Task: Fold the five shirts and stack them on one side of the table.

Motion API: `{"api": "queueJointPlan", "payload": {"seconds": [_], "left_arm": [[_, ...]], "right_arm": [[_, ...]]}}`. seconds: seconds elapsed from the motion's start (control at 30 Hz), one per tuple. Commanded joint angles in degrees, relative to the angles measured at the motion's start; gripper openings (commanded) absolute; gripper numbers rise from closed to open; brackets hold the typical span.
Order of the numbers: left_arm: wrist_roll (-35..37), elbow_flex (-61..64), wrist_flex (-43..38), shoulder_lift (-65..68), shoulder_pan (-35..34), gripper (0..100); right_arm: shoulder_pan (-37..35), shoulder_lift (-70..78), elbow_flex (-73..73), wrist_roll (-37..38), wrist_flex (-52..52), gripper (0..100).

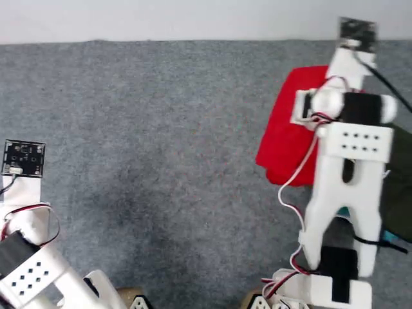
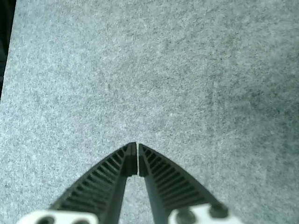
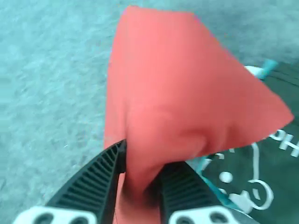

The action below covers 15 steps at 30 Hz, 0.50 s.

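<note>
Grey felt-like table surface, plain white wall along its far edge

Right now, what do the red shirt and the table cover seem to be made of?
The red shirt looks like matte cloth, probably cotton: it drapes and creases in the right gripper. The table cover looks like grey felt: fuzzy, speckled, dull.

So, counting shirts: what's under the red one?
A dark green printed shirt and a teal edge peek out beneath the red shirt, pinched by the right gripper; anything further under is covered.
</note>
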Motion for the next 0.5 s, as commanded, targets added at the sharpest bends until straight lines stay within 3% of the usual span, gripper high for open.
{"api": "queueJointPlan", "payload": {"seconds": [0.0, 0.47], "left_arm": [[-0.53, -0.22, -1.32, -0.26, 0.44, 2], [-0.53, 0.48, -1.32, -0.26, 0.44, 2]], "right_arm": [[4.88, -3.74, -3.25, 1.05, 0.22, 0.8], [24.31, 2.86, -2.2, 15.12, -0.75, 0.8]]}}
